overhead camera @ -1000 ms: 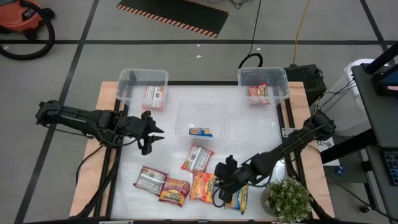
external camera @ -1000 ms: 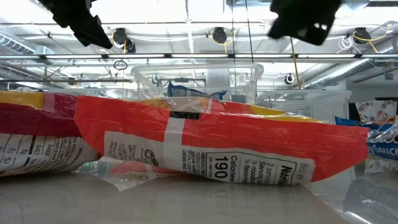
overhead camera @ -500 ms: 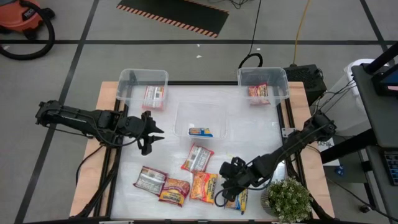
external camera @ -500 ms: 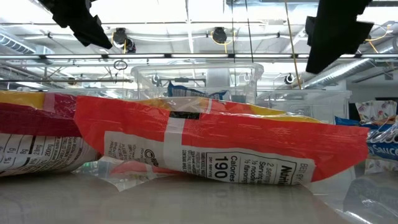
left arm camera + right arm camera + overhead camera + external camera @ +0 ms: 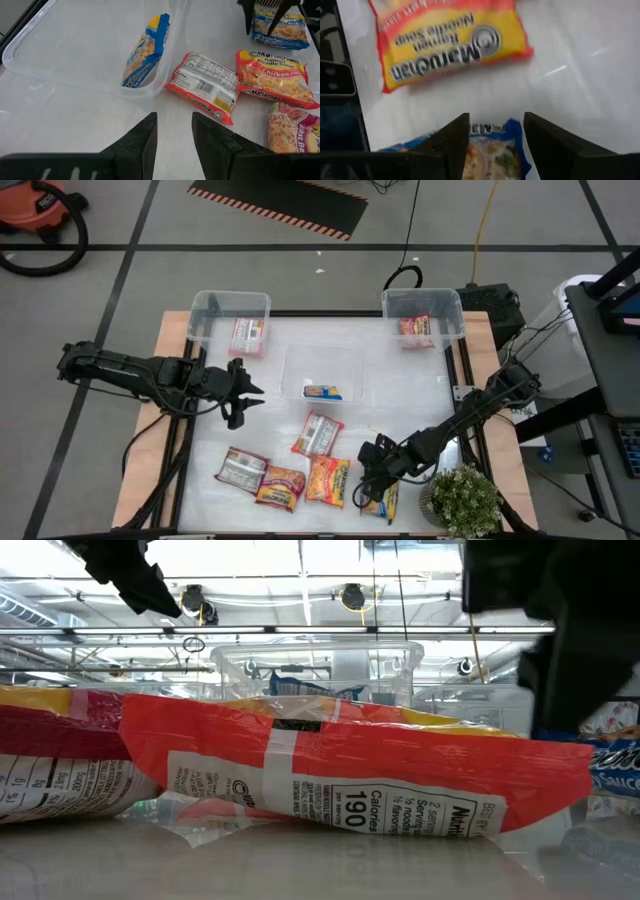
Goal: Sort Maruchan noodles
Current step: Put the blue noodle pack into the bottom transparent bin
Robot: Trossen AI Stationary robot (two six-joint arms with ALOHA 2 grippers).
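Observation:
Several Maruchan packets lie flat at the table's near side: a silver-grey one (image 5: 242, 469), a red-pink one (image 5: 281, 487), an orange-yellow one (image 5: 328, 479), a blue-yellow one (image 5: 383, 501) and a red one lying label side up (image 5: 318, 433). My right gripper (image 5: 366, 486) is open and low over the blue-yellow packet. In the right wrist view its fingers (image 5: 451, 142) stand on either side of that packet's end (image 5: 492, 145). My left gripper (image 5: 246, 392) is open and empty, held still left of the centre bin; it also shows in its own wrist view (image 5: 172, 135). My right gripper comes down on the blue-yellow packet's end (image 5: 506, 131) from above, with one finger on each side of it. I cannot tell whether the fingers touch it. The packet lies flat on the table.
Three clear bins: far left (image 5: 205, 308) with one packet (image 5: 247, 335), far right (image 5: 450, 305) with a red packet (image 5: 415, 328), centre (image 5: 300, 360) with a blue-yellow packet (image 5: 323, 391). A potted plant (image 5: 463, 500) stands at the near right corner, close to my right arm.
My right gripper has moved slightly toward the table's right edge and has gone down over the blue-yellow packet. The packets have stayed where they were.

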